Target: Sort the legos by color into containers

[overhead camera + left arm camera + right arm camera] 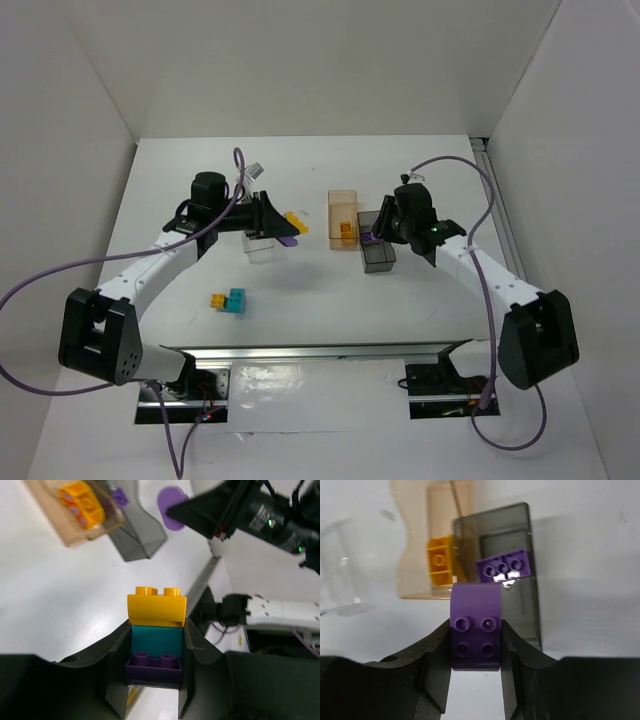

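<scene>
1. In the lower left of the top view, a loose clump (pixel 229 300) lies on the counter (pixel 330 290); it is a yellow-orange brick touching a teal one.
2. Higher and to the right, the clear bin (pixel 262 250) stands just below the left pincer (pixel 280 226) in the frame.
3. The left pincer is closed on a stack (pixel 156 640) of three legos: yellow at the far end, teal in the middle, purple nearest the camera.
4. At the centre, the orange-tinted bin (pixel 343 205) holds one yellow brick (pixel 440 562).
5. Just beside it on the right, the dark grey bin (pixel 532 605) holds one lying purple brick (pixel 504 565).
6. The right pincer (pixel 475 630) grips a single rounded purple brick (pixel 475 605) above the far half of the dark grey bin.
</scene>
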`<state>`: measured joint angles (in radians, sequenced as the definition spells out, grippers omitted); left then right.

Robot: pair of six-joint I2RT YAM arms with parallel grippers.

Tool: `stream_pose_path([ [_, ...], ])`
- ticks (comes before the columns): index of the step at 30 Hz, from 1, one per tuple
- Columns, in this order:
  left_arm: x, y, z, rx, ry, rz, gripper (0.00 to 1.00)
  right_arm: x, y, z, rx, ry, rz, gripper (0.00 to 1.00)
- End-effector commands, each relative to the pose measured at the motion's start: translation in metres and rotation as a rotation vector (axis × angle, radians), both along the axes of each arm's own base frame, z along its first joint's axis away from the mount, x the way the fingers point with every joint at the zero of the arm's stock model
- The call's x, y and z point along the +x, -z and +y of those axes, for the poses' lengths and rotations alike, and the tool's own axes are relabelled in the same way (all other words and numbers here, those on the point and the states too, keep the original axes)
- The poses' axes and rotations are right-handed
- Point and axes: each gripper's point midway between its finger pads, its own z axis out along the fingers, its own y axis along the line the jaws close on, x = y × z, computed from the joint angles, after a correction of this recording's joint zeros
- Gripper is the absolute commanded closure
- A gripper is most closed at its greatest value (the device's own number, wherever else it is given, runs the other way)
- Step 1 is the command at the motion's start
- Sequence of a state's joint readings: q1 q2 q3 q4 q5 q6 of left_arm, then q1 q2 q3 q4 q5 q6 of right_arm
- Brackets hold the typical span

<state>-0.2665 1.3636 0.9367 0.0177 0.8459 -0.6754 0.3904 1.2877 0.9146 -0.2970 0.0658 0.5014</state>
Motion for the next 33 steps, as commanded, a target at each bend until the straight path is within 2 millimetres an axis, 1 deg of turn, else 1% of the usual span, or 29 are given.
stream_pose_path([
  [1,0.019,0.015,0.018,0.159,-0.144,0.044,1.00,0.011,0.010,-0.024,-0.142,0.109,0.015,0.82],
  [2,0.019,0.016,0.020,0.173,-0.155,0.059,1.00,0.013,0.014,-0.024,-0.152,0.101,0.019,0.82],
  [3,0.019,0.016,0.020,0.173,-0.155,0.059,1.00,0.013,0.024,-0.022,-0.176,0.101,0.040,0.81],
  [5,0.021,0.016,0.018,0.172,-0.144,0.054,1.00,0.020,0.024,-0.019,-0.170,0.102,0.029,0.81],
  [6,0.020,0.019,0.017,0.170,-0.134,0.067,1.00,0.020,0.027,-0.019,-0.174,0.102,0.037,0.78],
  [7,0.019,0.015,0.015,0.161,-0.114,0.052,1.00,0.023,0.027,-0.020,-0.182,0.111,0.036,0.75],
  [8,0.019,0.018,0.014,0.160,-0.105,0.065,1.00,0.025,0.028,-0.019,-0.184,0.111,0.038,0.69],
  [9,0.020,0.021,0.014,0.163,-0.105,0.073,1.00,0.025,0.028,-0.019,-0.184,0.111,0.038,0.60],
  [10,0.017,0.019,0.012,0.150,-0.086,0.076,1.00,0.024,0.032,-0.016,-0.196,0.095,0.046,0.55],
  [11,0.017,0.017,0.011,0.144,-0.072,0.059,1.00,0.026,0.028,-0.014,-0.185,0.087,0.040,0.51],
  [12,0.018,0.016,0.009,0.141,-0.056,0.050,1.00,0.024,0.033,-0.014,-0.194,0.086,0.058,0.46],
  [14,0.013,0.010,0.003,0.123,-0.016,0.036,1.00,0.024,0.029,-0.007,-0.190,0.068,0.047,0.34],
  [16,0.009,0.007,0.000,0.120,0.004,0.019,1.00,0.023,0.026,-0.003,-0.190,0.058,0.046,0.33],
  [17,0.009,0.007,0.001,0.123,0.007,0.011,1.00,0.022,0.020,0.000,-0.192,0.056,0.034,0.33],
  [18,0.009,0.003,-0.001,0.116,0.020,-0.005,1.00,0.022,0.020,0.000,-0.192,0.056,0.034,0.33],
  [19,0.006,-0.001,-0.001,0.110,0.035,-0.023,1.00,0.022,0.010,0.004,-0.179,0.049,0.009,0.33],
  [20,0.004,-0.002,-0.002,0.104,0.044,-0.022,1.00,0.020,0.005,0.003,-0.176,0.049,0.003,0.33],
  [22,-0.003,-0.007,-0.006,0.092,0.087,-0.050,1.00,0.015,-0.005,0.012,-0.139,0.010,-0.013,0.33],
  [23,-0.007,-0.011,-0.007,0.079,0.110,-0.064,1.00,0.009,-0.017,0.017,-0.116,-0.018,-0.044,0.33],
  [24,-0.009,-0.017,-0.007,0.070,0.123,-0.099,1.00,0.009,-0.025,0.022,-0.082,-0.037,-0.072,0.33],
  [25,-0.012,-0.015,-0.008,0.061,0.145,-0.106,1.00,0.002,-0.033,0.034,-0.034,-0.105,-0.085,0.33],
  [26,-0.022,-0.027,-0.011,0.020,0.204,-0.139,1.00,-0.005,-0.046,0.037,0.008,-0.135,-0.122,0.32],
  [27,-0.028,-0.029,-0.011,0.009,0.236,-0.169,1.00,-0.008,-0.060,0.044,0.040,-0.171,-0.160,0.32],
  [28,-0.033,-0.029,-0.011,0.001,0.256,-0.181,1.00,-0.013,-0.065,0.048,0.068,-0.204,-0.171,0.30],
  [29,-0.038,-0.033,-0.013,-0.005,0.277,-0.202,1.00,-0.023,-0.075,0.060,0.115,-0.286,-0.184,0.26],
  [30,-0.042,-0.033,-0.012,-0.007,0.288,-0.216,1.00,-0.031,-0.090,0.066,0.148,-0.335,-0.221,0.23],
  [31,-0.048,-0.042,-0.011,-0.020,0.306,-0.252,1.00,-0.036,-0.100,0.073,0.168,-0.393,-0.255,0.20],
  [32,-0.052,-0.044,-0.011,-0.029,0.316,-0.262,1.00,-0.048,-0.104,0.086,0.220,-0.484,-0.247,0.18],
  [33,-0.055,-0.047,-0.011,-0.038,0.331,-0.296,1.00,-0.055,-0.109,0.089,0.232,-0.532,-0.259,0.17],
])
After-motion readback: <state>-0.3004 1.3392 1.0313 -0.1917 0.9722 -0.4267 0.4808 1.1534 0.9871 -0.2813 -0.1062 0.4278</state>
